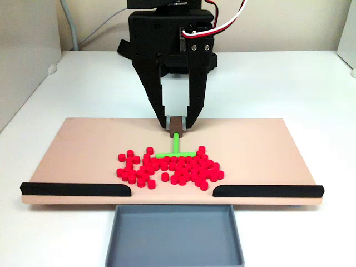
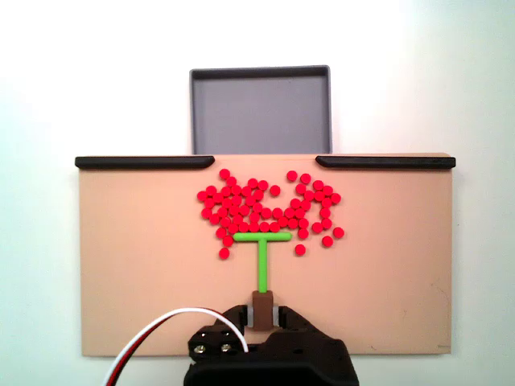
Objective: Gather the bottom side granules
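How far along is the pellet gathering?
Done: the red pellets sit mostly in one loose cluster near the gap in front of the gray tray. In hand: the gripper holds the brown handle of the green T-tool, crossbar at the pile's edge. Left: a few strays; the tray has none.

a fixed view: low, front-on, facing the arm across the counter (image 1: 311, 78), grey tray (image 1: 175, 253) nearest | a fixed view: straight down from above, arm at bottom edge, tray (image 2: 260, 72) at top | shared: tan board (image 1: 83, 150), red granules (image 1: 167, 167), green T-stick (image 2: 261, 257), seen from opposite ends
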